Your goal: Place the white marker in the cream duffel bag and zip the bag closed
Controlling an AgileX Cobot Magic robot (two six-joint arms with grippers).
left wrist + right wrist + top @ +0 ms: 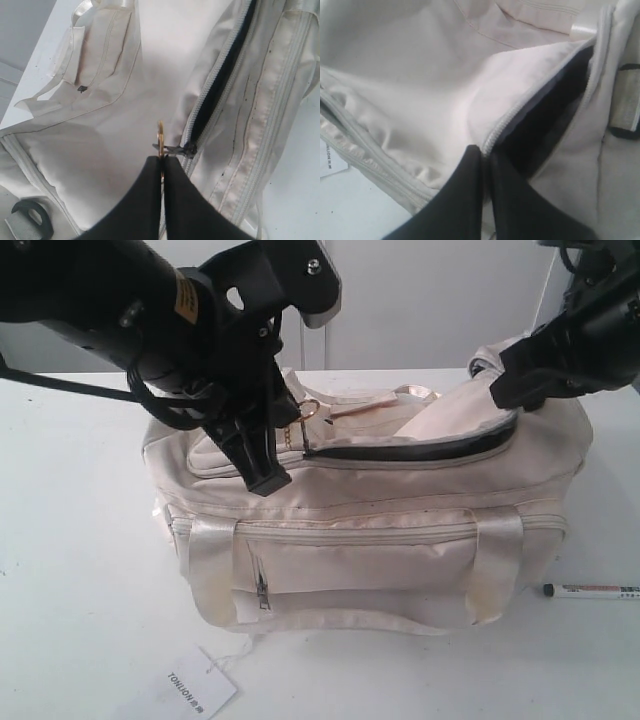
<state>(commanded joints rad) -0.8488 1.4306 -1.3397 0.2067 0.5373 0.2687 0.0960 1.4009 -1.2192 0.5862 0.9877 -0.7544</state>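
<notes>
White marker point(590, 591) lies on the worktop point(80, 590) beside the cream duffel bag point(370, 560), not yet packed. Farther back, left tool point(161, 159) pinches the gold ring pull point(160, 132); right tool point(482, 150) clamps the bag fabric at the open zipper point(420, 452). Opening step, apparently; next, one tool must release and fetch the marker.

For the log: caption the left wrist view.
Left gripper shut on gold ring pull; cream duffel bag zipper partly open.

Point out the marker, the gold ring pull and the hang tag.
marker point(592, 591): exterior view, middle of its white barrel.
ring pull point(160, 134): left wrist view, the gold rim seen edge-on.
hang tag point(190, 687): exterior view, middle of the white card.
</notes>
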